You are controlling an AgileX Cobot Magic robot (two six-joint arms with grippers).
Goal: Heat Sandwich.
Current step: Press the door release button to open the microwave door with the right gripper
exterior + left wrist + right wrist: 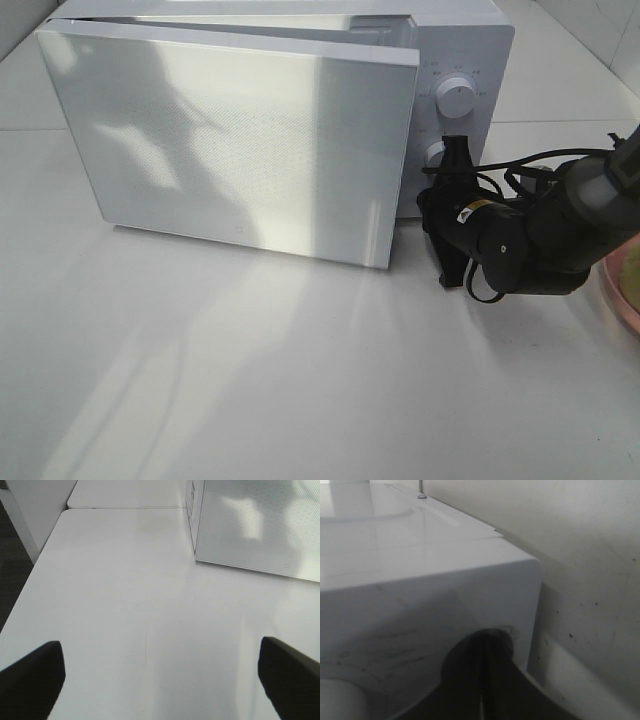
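white microwave point(462, 45) on desk point(250, 380), door point(240, 140) seen ajar. right fingers point(457, 153) closed tight, nothing gripped, tips set at ctrl panel just beside lower knob point(434, 152). left fingers point(30, 680) spread fully, empty, above bare desk. sandwich point(630, 268) noted on pink plate point(612, 300) at far right, mostly cut off by frame edge.

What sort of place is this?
Likely a staged kitchen counter in a lab: a white microwave, a pink plate at the right edge, both on a plain white table.
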